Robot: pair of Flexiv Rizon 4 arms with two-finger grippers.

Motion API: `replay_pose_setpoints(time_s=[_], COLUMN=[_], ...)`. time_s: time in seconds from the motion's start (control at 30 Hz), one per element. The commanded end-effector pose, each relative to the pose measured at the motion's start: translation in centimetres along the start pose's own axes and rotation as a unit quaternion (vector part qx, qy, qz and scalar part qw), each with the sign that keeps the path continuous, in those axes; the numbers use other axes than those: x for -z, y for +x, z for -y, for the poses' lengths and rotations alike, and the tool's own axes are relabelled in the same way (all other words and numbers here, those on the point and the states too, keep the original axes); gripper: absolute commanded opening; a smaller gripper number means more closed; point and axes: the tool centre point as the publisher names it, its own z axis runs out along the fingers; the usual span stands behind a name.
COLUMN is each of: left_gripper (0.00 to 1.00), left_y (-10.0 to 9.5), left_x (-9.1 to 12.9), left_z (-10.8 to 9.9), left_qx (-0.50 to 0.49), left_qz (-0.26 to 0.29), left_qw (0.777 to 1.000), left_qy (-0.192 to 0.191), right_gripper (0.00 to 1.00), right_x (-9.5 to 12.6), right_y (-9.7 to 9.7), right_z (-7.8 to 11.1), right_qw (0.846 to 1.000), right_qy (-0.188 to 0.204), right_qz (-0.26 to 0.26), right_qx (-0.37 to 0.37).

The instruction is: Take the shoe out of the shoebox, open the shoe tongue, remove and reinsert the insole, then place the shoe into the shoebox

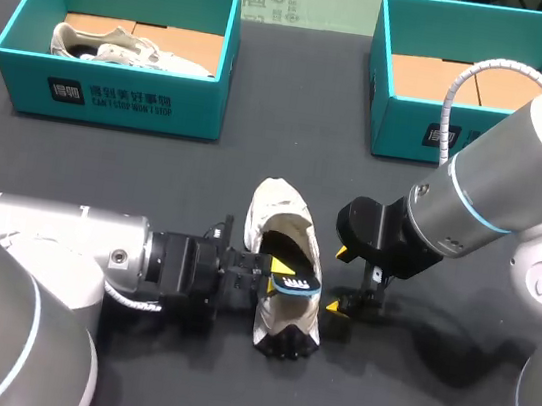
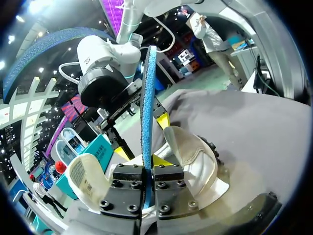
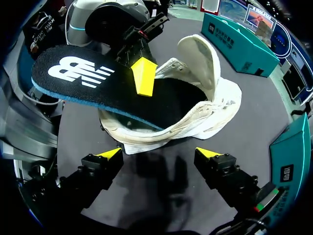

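Pinching the insole (image 1: 297, 286) by its raised heel end, the left gripper (image 1: 279, 273) angles it into the shoe (image 1: 286, 227), which lies lengthwise, heel toward the robot; the right gripper (image 1: 345, 279), fingers spread, hovers just beside the shoe.

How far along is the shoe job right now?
Done: shoe out on the table, tongue flipped open. In hand: left gripper is shut on the insole, one end in the shoe; right gripper open alongside. Left: at least seating the insole, then boxing the shoe.
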Motion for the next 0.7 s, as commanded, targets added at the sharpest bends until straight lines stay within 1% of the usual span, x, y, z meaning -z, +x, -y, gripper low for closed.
replay_pose_setpoints(time_s=[0.03,0.17,0.27,0.37,0.43,0.47,0.53,0.6,0.63,0.7], left_gripper=[0.00,0.00,0.00,0.00,0.00,0.02,0.18,0.27,0.30,0.31], left_y=[-0.1,-0.3,-0.4,-0.4,-0.5,-0.5,-0.5,-0.5,-0.5,-0.5], left_x=[-1.0,-1.1,-1.2,-1.2,-1.1,-1.1,-1.0,-0.8,-0.8,-0.7], left_z=[-0.7,-1.4,-1.8,-1.8,-1.4,-1.2,-0.7,-0.2,0.1,0.5], left_qx=[-0.001,-0.003,-0.001,0.003,0.004,0.005,0.003,0.003,0.001,-0.002], left_qz=[0.002,0.008,0.009,0.009,0.009,0.008,0.008,0.008,0.009,0.008], left_qw=[1.000,1.000,1.000,1.000,1.000,1.000,1.000,1.000,1.000,1.000], left_qy=[-0.010,-0.024,-0.025,-0.026,-0.023,-0.018,-0.014,-0.008,-0.006,-0.001], right_gripper=[1.00,1.00,1.00,1.00,1.00,1.00,1.00,1.00,1.00,1.00], right_x=[0.0,0.0,0.0,0.0,0.0,0.0,0.0,0.0,0.0,0.0], right_y=[0.1,0.1,0.1,0.1,0.1,0.1,0.1,0.1,0.1,0.1], right_z=[0.1,0.1,0.1,0.1,0.1,0.1,0.1,0.1,0.1,0.1], right_qw=[1.000,1.000,1.000,1.000,1.000,1.000,1.000,1.000,1.000,1.000], right_qy=[0.000,0.000,0.000,0.000,0.000,0.000,0.000,0.000,0.000,0.000], right_qz=[0.001,0.001,0.001,0.001,0.001,0.001,0.001,0.001,0.001,0.001], right_qx=[0.000,0.000,0.000,0.000,0.000,0.000,0.000,0.000,0.000,0.000])
